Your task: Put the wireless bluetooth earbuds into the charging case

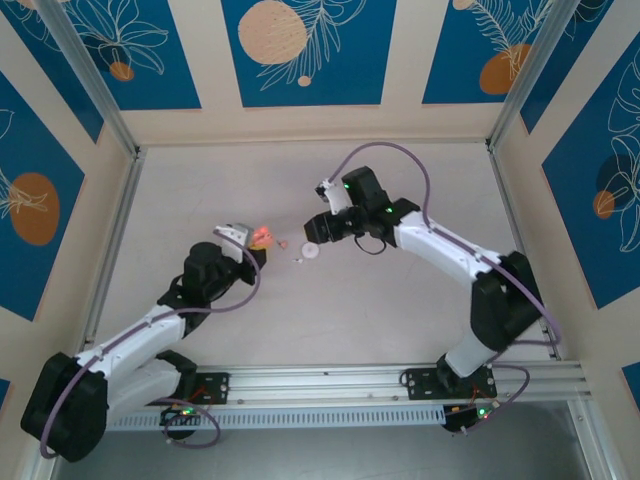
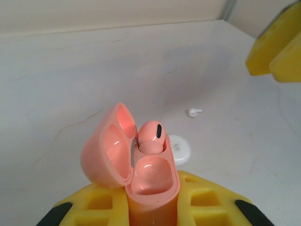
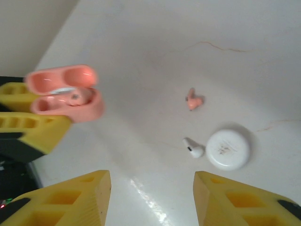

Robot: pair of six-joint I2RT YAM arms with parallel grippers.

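My left gripper (image 2: 153, 200) is shut on the salmon-pink charging case (image 2: 153, 179), holding it upright with its lid open. One pink earbud (image 2: 151, 136) sits in the far slot, and the near slot is bare. A second pink earbud (image 3: 193, 100) lies loose on the table. A white earbud (image 3: 193, 148) lies next to the white disc (image 3: 228, 149). My right gripper (image 3: 153, 197) hangs open above the table with nothing between its fingers, near the white earbud. From above, the case (image 1: 262, 237) is left of the right gripper (image 1: 318, 228).
The white disc (image 1: 311, 251) lies flat between the two grippers. In the left wrist view the right gripper's yellow fingers (image 2: 275, 47) hang at the top right. Metal posts and patterned walls ring the pale table (image 1: 400, 330).
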